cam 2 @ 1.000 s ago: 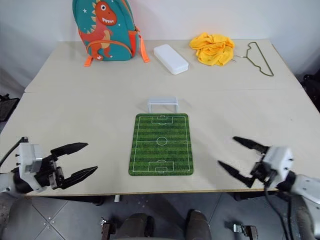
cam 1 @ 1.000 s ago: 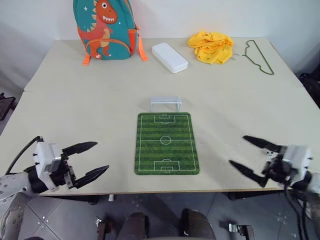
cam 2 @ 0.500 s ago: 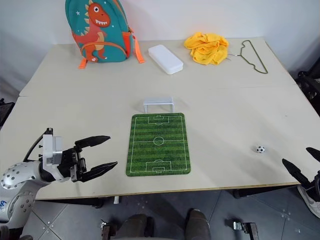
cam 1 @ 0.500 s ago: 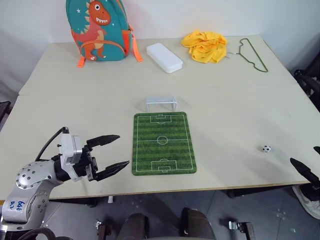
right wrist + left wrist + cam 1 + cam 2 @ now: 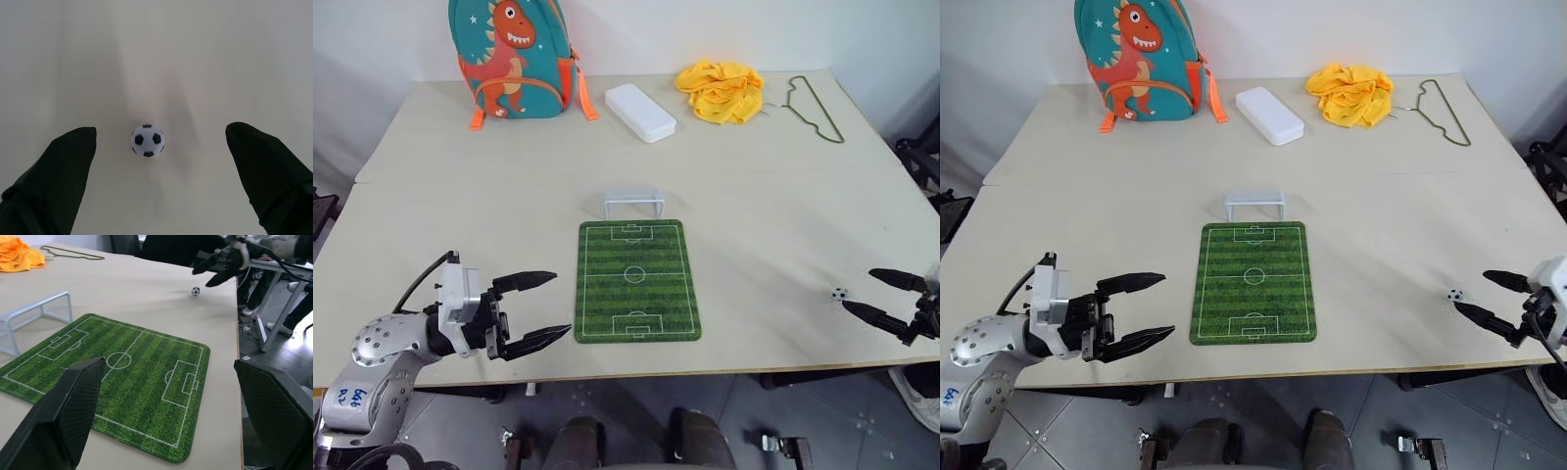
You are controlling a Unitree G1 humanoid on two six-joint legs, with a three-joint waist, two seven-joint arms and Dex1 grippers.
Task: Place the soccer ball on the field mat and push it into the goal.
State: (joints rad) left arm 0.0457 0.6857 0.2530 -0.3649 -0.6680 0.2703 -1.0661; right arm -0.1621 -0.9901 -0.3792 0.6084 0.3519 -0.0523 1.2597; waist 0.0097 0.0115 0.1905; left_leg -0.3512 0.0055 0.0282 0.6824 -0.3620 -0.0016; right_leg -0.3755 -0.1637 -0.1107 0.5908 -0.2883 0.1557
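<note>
View over my bench (image 5: 460, 196): the soccer ball (image 5: 839, 293) rests on the bare surface near the right front edge, well apart from the field mat (image 5: 636, 280), which lies flat at the centre. The goal (image 5: 634, 204) stands upright just beyond the mat's far end. My right gripper (image 5: 873, 294) sits low beside the ball with its fingers spread wide and empty; from the wrist, the ball (image 5: 147, 140) lies ahead between the two fingertips (image 5: 66, 156), touching neither. My left gripper (image 5: 542, 308) hovers level near the mat's left front corner, fingers wide apart and empty. Along the far edge: a dinosaur backpack (image 5: 516, 57), a white case (image 5: 641, 112), a yellow cloth (image 5: 725, 90) and a wire hanger (image 5: 815, 108)
</note>
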